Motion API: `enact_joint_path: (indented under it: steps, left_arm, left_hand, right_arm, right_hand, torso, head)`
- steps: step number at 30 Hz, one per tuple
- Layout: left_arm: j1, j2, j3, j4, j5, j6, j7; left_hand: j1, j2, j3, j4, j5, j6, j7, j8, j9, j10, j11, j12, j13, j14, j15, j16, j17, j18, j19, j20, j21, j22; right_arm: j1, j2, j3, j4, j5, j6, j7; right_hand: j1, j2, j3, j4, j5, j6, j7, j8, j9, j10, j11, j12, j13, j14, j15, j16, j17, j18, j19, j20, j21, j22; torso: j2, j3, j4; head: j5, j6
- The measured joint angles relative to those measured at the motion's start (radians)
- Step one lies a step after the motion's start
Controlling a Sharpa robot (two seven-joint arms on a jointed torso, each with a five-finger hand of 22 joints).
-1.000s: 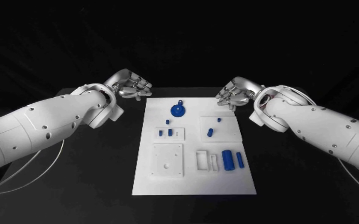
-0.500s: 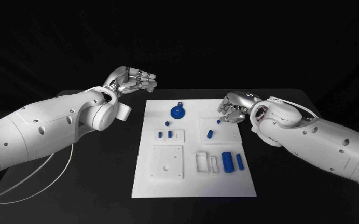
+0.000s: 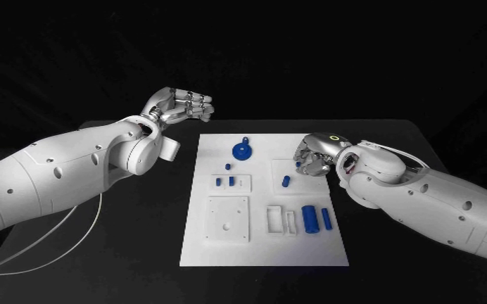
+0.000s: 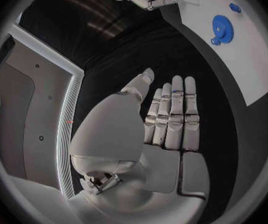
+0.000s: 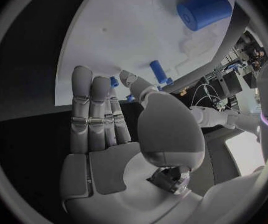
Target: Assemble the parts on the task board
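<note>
While blue parts (image 3: 308, 217) lie on the task board (image 3: 263, 248), each robot hand (image 3: 183, 107) (image 3: 314, 155) is empty.

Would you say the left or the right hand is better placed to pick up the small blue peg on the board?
Right. The right hand hovers nearly closed over the board beside the small blue peg; the left hand is raised off it.

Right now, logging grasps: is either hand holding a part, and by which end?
Nothing is held. The left hand is open over bare table, and the right hand is nearly closed above the board, its fingers empty.
</note>
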Motion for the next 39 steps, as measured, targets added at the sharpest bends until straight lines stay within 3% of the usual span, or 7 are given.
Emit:
enact_joint_path:
  steps: [9,17,22,35,39]
  left_arm:
    - [0.000,0.000,0.000,-0.009,0.006,0.000,0.001]
    - [0.000,0.001,0.000,-0.016,0.008,0.001,0.000]
    - [0.000,0.002,0.000,-0.017,0.009,0.005,-0.002]
    - [0.000,0.003,0.000,-0.019,0.010,0.017,-0.008]
    - [0.000,0.004,0.000,-0.020,0.010,0.020,-0.011]
  left_hand:
    - [-0.004,0.004,0.000,0.000,0.000,0.000,0.000,0.000,0.000,0.000,0.000,0.000,0.000,0.000,0.000,0.000,0.001,0.000,0.000,0.000,0.000,-0.015]
    - [-0.008,0.008,0.000,0.000,0.000,0.000,0.000,0.000,0.000,0.000,0.000,0.000,0.000,0.000,0.000,0.000,0.001,0.000,0.000,0.000,0.000,-0.016]
    - [-0.008,0.008,0.000,0.000,0.000,0.000,0.000,0.000,0.000,0.000,0.000,0.000,0.000,0.000,0.000,0.000,0.001,0.000,0.000,0.000,0.000,-0.018]
    - [-0.008,0.008,0.000,0.000,0.000,0.000,0.000,0.000,0.000,0.000,0.000,0.000,0.000,-0.004,0.004,0.000,0.001,0.000,0.000,0.000,0.006,-0.021]
    - [-0.008,0.008,0.000,0.000,0.000,0.000,0.000,0.000,0.000,0.000,0.000,0.000,0.000,-0.004,0.004,0.000,0.001,0.000,0.000,0.000,0.006,-0.021]
  right_arm:
    - [-0.002,-0.001,0.002,0.005,-0.007,0.007,-0.004]
    - [-0.004,0.006,0.003,0.002,-0.015,0.005,-0.011]
    - [-0.007,0.015,0.005,-0.004,-0.026,-0.003,-0.023]
    - [-0.011,0.031,0.000,-0.010,-0.068,-0.029,-0.056]
    - [-0.012,0.032,-0.002,-0.008,-0.081,-0.034,-0.066]
  right_hand:
    - [-0.003,0.003,0.047,-0.014,-0.001,0.017,-0.006,0.000,0.003,0.020,-0.009,-0.001,-0.001,0.000,0.000,0.006,0.003,0.000,0.006,-0.006,0.000,0.048]
    - [0.011,0.036,0.104,-0.014,-0.082,0.060,-0.016,0.000,0.008,0.063,-0.023,-0.001,0.003,-0.001,-0.009,0.010,0.007,-0.002,0.013,-0.013,0.014,0.089]
    - [0.011,0.047,0.116,-0.011,-0.105,0.088,-0.023,0.000,0.011,0.086,-0.036,-0.001,0.003,-0.002,-0.016,0.013,0.009,-0.007,0.019,-0.018,0.019,0.109]
    - [0.013,0.056,0.123,-0.018,-0.109,0.121,-0.031,-0.002,0.020,0.116,-0.045,-0.001,0.005,-0.002,-0.022,0.017,0.015,-0.024,0.033,-0.032,0.057,0.201]
    - [0.012,0.059,0.133,-0.028,-0.083,0.135,-0.034,-0.003,0.021,0.133,-0.047,-0.001,0.005,0.000,-0.029,0.017,0.016,-0.029,0.035,-0.034,0.059,0.218]
  torso:
    - [0.000,0.0005,-0.0001]
    - [0.000,0.0005,-0.0001]
    - [0.000,0.0005,0.0001]
    - [0.000,0.0001,0.0000]
    - [0.000,0.0001,0.0000]
  head:
    - [0.001,-0.003]
    - [-0.002,-0.005]
    - [0.000,-0.006]
    - [0.000,-0.009]
    - [-0.001,-0.009]
